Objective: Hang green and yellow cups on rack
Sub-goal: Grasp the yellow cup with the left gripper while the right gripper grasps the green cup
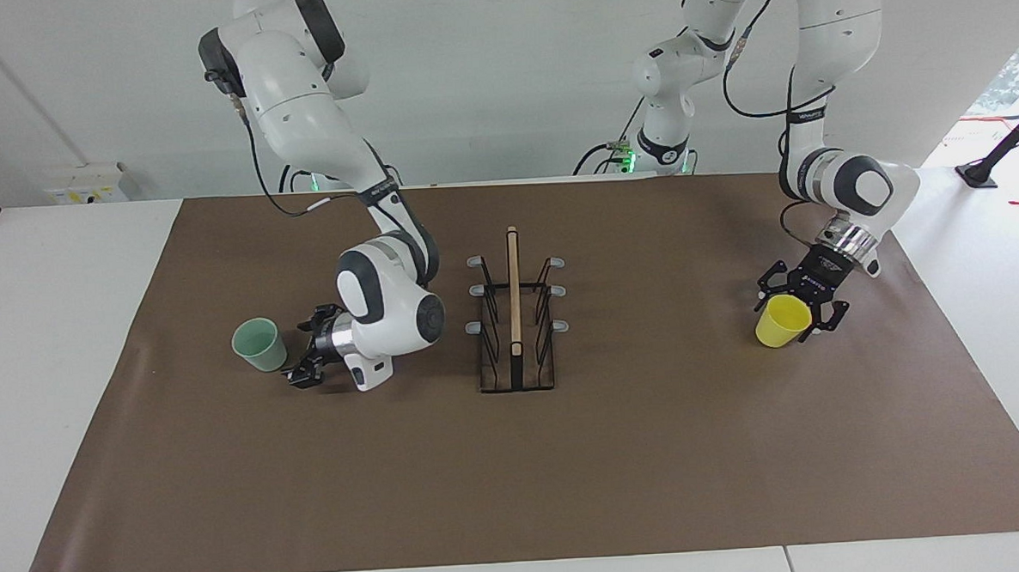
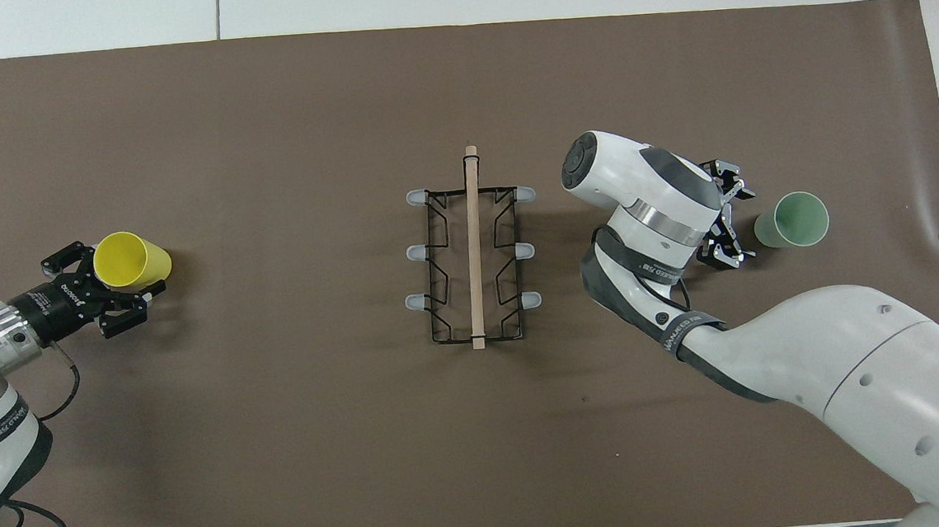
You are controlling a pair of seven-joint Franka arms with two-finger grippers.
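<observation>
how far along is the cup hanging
Done: nothing; all six prongs of the rack are bare. In hand: the left gripper is open around the yellow cup, which is on the table; the right gripper sits open beside the green cup. Left: grasp, lift and hang both.

Right gripper (image 2: 726,214) half hidden under own wrist.

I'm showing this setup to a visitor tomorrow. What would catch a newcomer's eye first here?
Probably the bright yellow cup toward the left arm's end of the table, with the left gripper open around it. Next, the black wire rack with its wooden top bar at the middle, no cup on it. Then the green cup toward the right arm's end, the open right gripper just beside it.
</observation>
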